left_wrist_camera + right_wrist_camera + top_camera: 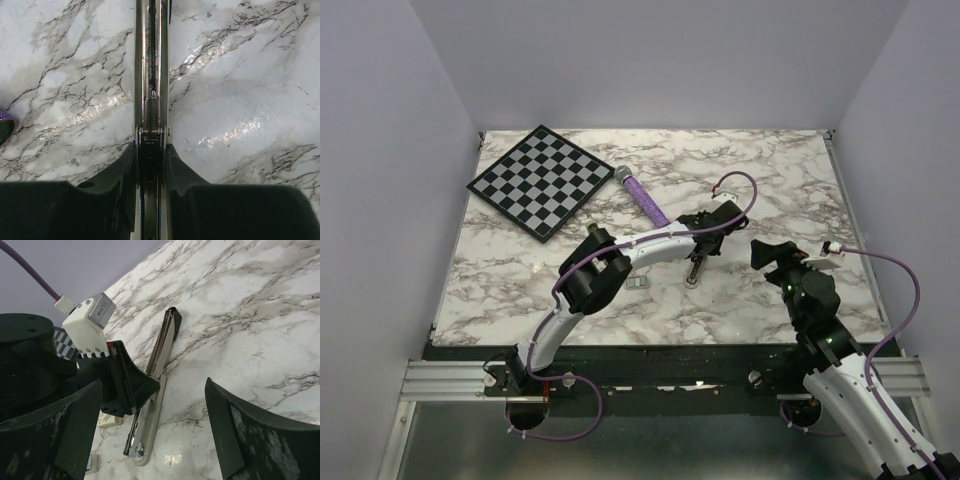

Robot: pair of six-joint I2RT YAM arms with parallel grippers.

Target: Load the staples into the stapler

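Near the middle of the tabletop (pixel 770 170), a little toward its right and near edges, the stapler (pixel 694 272) lies opened out. Its pale base rests on the marble, and the bright steel magazine rail sits above it, the channel showing a thin coil spring along its length. My left jaws pinch that rail from both sides, black fingers (pixel 122 175) tight against the metal. My right jaws stand spread wide, holding nothing, just right of the stapler.

The staples (pixel 640 284), a tiny silver-grey block, lie flat just left of the stapler's near end, apart from it.

The tabletop is glossy white marble with grey-brown veins. A checkerboard (pixel 542 181) lies at the far left corner, with a purple glittery bar (pixel 643 196) near it. Plain pale walls close three sides.
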